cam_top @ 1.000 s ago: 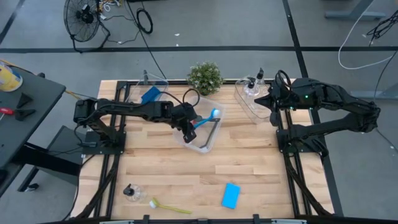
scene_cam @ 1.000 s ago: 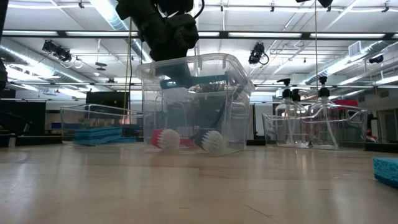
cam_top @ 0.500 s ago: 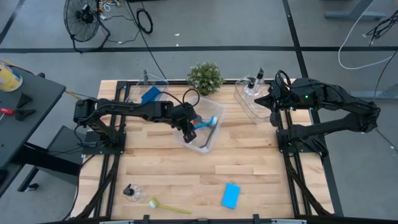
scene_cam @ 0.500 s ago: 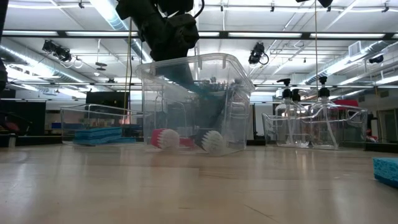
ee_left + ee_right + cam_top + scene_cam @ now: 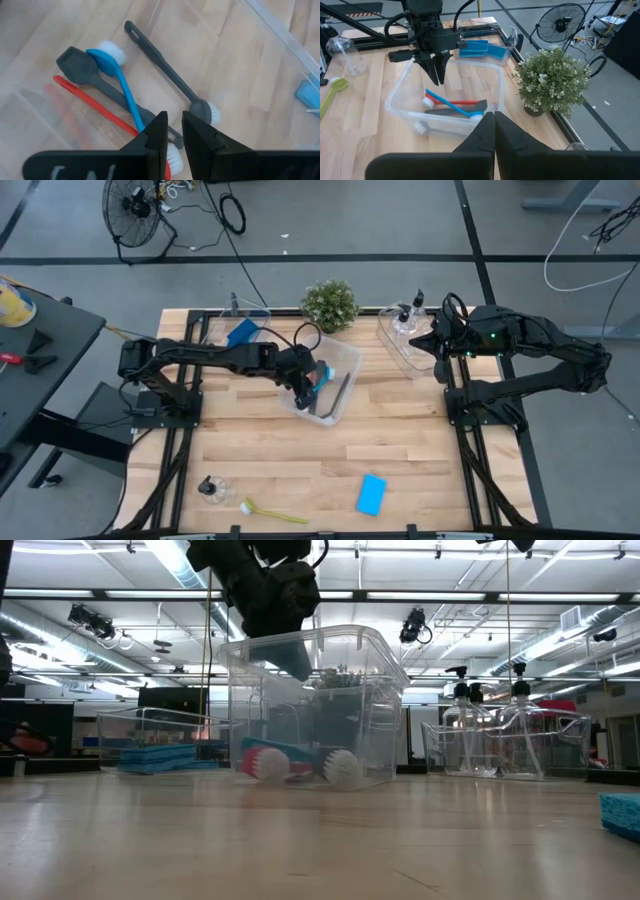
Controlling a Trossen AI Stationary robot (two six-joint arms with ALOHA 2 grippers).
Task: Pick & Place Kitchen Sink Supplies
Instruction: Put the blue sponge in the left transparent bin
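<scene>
My left gripper (image 5: 173,117) hangs over the middle clear bin (image 5: 347,352), fingers a little apart with nothing between them. Inside the bin a blue brush (image 5: 120,80) lies across a red brush (image 5: 95,107) and a grey spatula; a grey brush (image 5: 90,75) lies beside them on the bin's floor. My right gripper (image 5: 494,117) is shut and waits high at the back right, near the bin holding clear pump bottles (image 5: 405,325). Lying on the table near the front edge are a blue sponge (image 5: 371,493), a yellow-green brush (image 5: 270,512) and a bottle (image 5: 211,489).
A clear bin with blue sponges (image 5: 243,330) stands at the back left. A small potted plant (image 5: 330,303) stands at the far edge between the bins. The table's middle and right front are bare wood.
My left gripper has let go of the blue brush. The brush, which was held about level inside the top of the bin, has dropped and now lies flat inside the bin on the other tools. Both arms have kept still.
</scene>
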